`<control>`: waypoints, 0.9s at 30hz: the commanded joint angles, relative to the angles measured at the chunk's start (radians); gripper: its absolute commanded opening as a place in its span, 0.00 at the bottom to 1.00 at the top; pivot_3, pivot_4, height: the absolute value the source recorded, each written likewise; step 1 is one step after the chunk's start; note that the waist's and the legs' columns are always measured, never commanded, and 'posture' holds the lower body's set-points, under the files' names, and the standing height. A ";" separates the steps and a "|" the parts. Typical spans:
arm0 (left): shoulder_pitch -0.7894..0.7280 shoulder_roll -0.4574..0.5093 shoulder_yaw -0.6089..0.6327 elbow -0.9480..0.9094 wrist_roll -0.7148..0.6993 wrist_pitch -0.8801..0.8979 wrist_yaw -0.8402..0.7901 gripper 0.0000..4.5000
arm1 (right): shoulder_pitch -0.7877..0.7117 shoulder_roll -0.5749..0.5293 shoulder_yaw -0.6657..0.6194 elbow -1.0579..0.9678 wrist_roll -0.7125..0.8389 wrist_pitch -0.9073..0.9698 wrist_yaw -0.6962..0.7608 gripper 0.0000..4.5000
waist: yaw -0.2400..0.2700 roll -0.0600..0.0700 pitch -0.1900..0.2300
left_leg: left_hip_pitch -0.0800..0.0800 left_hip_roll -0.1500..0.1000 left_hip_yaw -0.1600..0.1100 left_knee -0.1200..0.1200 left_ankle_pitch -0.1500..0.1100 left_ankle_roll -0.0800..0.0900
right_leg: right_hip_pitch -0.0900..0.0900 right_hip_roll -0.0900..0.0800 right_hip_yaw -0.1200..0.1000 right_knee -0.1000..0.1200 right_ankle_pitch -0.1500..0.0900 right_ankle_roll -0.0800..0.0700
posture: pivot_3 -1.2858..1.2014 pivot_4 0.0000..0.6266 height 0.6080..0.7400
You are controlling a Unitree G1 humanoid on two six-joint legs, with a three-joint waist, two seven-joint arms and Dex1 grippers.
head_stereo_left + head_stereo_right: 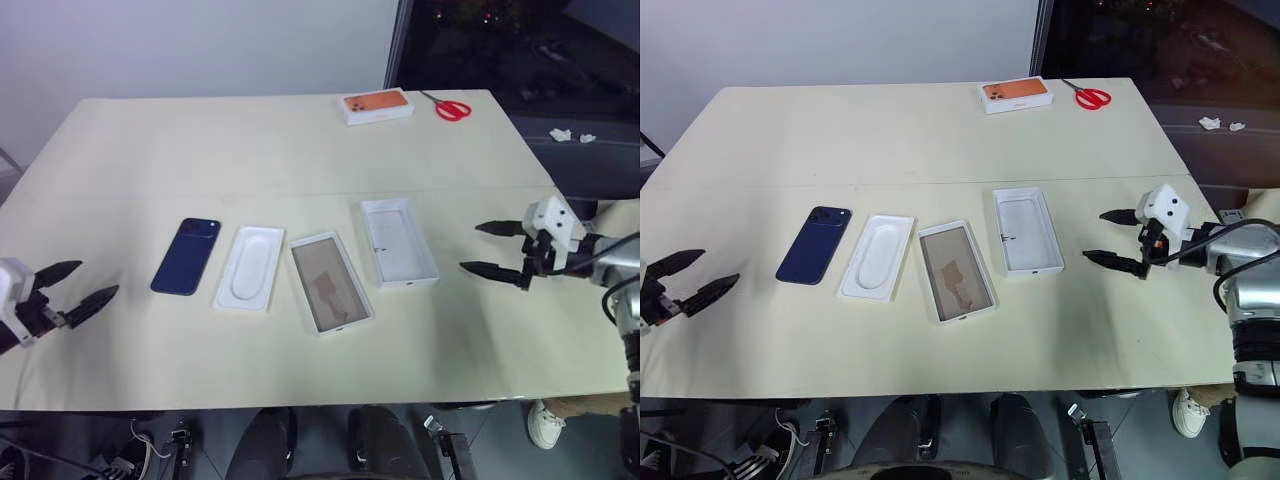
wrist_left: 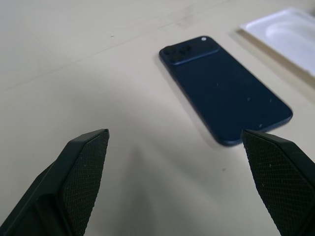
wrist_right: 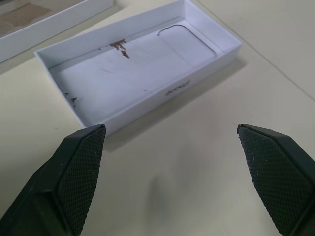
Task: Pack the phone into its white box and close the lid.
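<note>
The dark navy phone [image 1: 187, 256] lies back-up on the table, left of centre, its camera bump at the far end. The white box [image 1: 330, 281] with a tan floor sits open in the middle. Just right of it the lid [image 1: 398, 241] rests with its plain white inside facing up. My left gripper [image 1: 90, 282] hovers open near the table's left edge, pointing toward the phone [image 2: 224, 93] and apart from it. Open too, my right gripper [image 1: 472, 247] hangs to the right of the lid [image 3: 138, 73], not touching it. Both are empty.
A thin white insert [image 1: 250, 267] with an oval recess lies between the phone and the white box. A white box with an orange phone picture [image 1: 378, 105] and red-handled scissors [image 1: 452, 107] sit at the table's far edge.
</note>
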 commanded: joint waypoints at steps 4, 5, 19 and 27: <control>-0.021 0.013 -0.012 -0.209 -0.123 0.319 0.054 1.00 | -0.054 0.029 0.007 -0.153 0.034 0.035 -0.014 0.99 | -0.001 0.000 0.000 | 0.000 0.000 0.000 0.000 0.000 0.000 | 0.000 0.000 0.000 0.001 0.000 0.000 | 0.52 0.24 1.00; -0.044 0.001 -0.010 -0.252 -0.153 0.374 0.090 1.00 | -0.060 0.042 0.016 -0.200 0.042 0.052 -0.020 0.99 | -0.001 0.000 0.000 | 0.000 0.000 0.000 0.000 0.000 0.000 | -0.001 0.000 0.000 0.002 0.000 0.000 | 0.52 0.24 1.00; -0.220 -0.168 -0.166 -0.601 -0.354 0.945 0.503 1.00 | -0.123 0.222 0.208 -0.546 0.028 0.232 -0.130 0.99 | 0.000 -0.001 0.000 | 0.000 0.000 0.000 0.002 0.000 -0.001 | -0.002 0.001 0.001 0.004 0.000 0.000 | 0.52 0.24 1.00; -0.229 -0.280 -0.203 -0.637 -0.331 1.016 0.669 1.00 | -0.108 0.271 0.234 -0.530 0.000 0.222 -0.176 0.99 | 0.002 -0.002 -0.001 | -0.001 -0.001 0.000 0.002 0.001 -0.001 | -0.002 0.001 0.001 0.004 0.000 0.000 | 0.52 0.24 1.00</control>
